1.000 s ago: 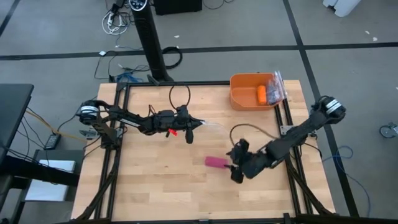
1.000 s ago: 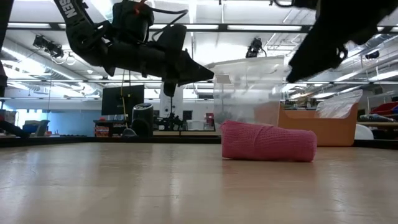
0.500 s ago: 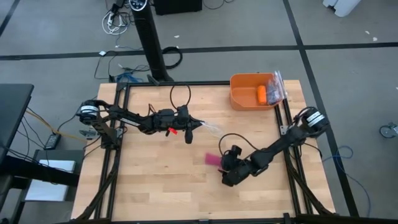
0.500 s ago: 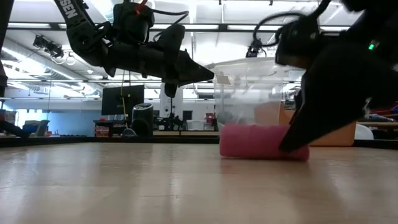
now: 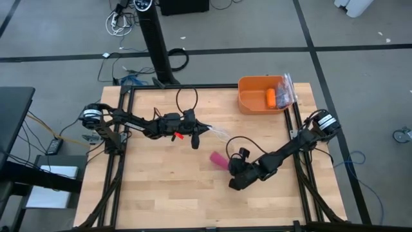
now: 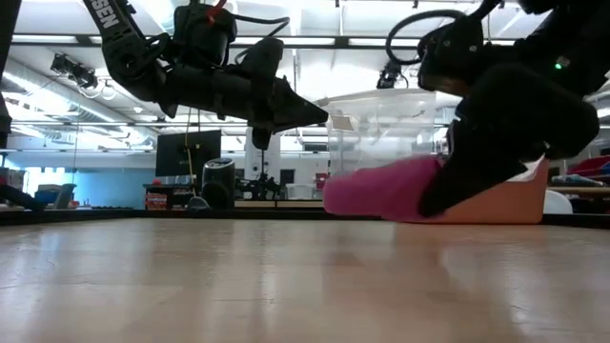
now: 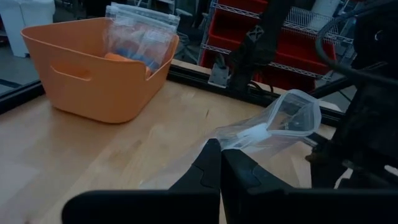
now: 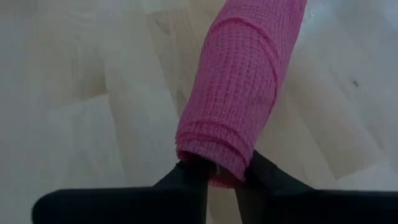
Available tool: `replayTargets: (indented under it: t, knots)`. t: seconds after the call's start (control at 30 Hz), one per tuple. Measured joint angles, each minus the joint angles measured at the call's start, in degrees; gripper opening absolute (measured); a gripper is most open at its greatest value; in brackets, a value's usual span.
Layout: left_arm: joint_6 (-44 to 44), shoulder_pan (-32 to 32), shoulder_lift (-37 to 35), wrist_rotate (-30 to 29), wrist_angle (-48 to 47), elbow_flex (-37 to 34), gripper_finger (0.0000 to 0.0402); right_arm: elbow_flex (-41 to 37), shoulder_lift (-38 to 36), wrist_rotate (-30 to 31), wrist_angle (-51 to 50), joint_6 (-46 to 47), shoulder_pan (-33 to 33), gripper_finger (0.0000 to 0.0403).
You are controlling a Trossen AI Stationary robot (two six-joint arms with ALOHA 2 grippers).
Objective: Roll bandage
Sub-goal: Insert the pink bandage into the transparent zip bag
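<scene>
Nearest to us in the right wrist view, we see the right gripper with its two dark fingers pinched on the end of the bandage, a rolled pink mesh cylinder whose layered end sits between them; in the low view the roll is tilted, its gripped end raised off the wood, and in the high view it lies near the middle of the table, just beside the right gripper. The left gripper hangs above the table's middle-left part with its fingers closed tight on a clear plastic bag, which trails away from the tips, crinkled and open at its far end. Farther back, at the table's far right corner, we find the orange bin, which holds a small orange roll and another clear bag leaning against its wall. The table is pale wood set in a black frame. Beyond it, the floor is grey with dark lines, a black post stands behind the far edge among loose cables, and the low view shows ceiling lights and a dark monitor far off in the room.
</scene>
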Motion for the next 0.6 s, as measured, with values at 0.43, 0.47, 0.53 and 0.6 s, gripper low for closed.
replayTargets:
  t: [0.43,0.47,0.53,0.6]
  knots:
    - [3.0,-0.1,0.0,-7.1,-7.6,0.0,0.0000,8.0,-15.2,-3.7,-12.6,5.3,0.8,0.0051]
    - [3.0,-0.1,0.0,-7.4,-7.7,0.0,0.0000,9.9,-16.1,-3.6,-16.2,5.7,0.6,0.0051]
    - [3.0,-0.1,0.0,-7.4,-7.8,0.0,0.0000,14.2,-17.4,-3.0,-24.0,5.8,0.0,0.0051]
    - [3.0,-0.2,0.0,-7.4,-7.8,0.0,0.0000,18.8,-17.8,-3.0,-32.4,5.8,-1.3,0.0051]
